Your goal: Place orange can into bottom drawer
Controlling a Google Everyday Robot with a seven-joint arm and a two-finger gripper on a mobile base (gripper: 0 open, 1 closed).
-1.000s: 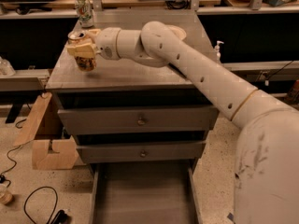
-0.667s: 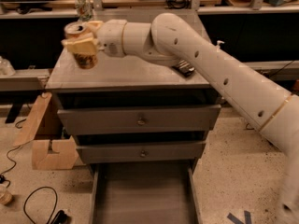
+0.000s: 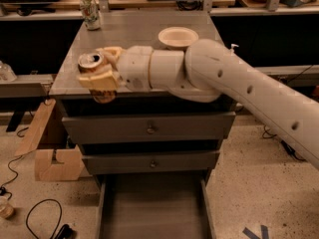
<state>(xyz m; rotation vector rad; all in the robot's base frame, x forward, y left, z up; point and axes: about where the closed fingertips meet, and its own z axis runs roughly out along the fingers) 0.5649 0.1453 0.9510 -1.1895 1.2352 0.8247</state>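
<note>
My gripper is shut on the orange can, whose silver top shows above the cream fingers and whose brown lower end shows below them. The can hangs upright in the air at the front left edge of the grey cabinet top. The bottom drawer is pulled out below, a long grey tray with side rails, and looks empty. The can is well above it and to its left.
A white-and-green can stands at the back left of the cabinet top and a cream bowl at the back right. Two shut upper drawers with round knobs face me. Wooden pieces and cables lie on the floor left.
The gripper has carried the orange can forward, from over the left middle of the cabinet top to its front left edge. The arm has also shifted, so the bowl shows.
</note>
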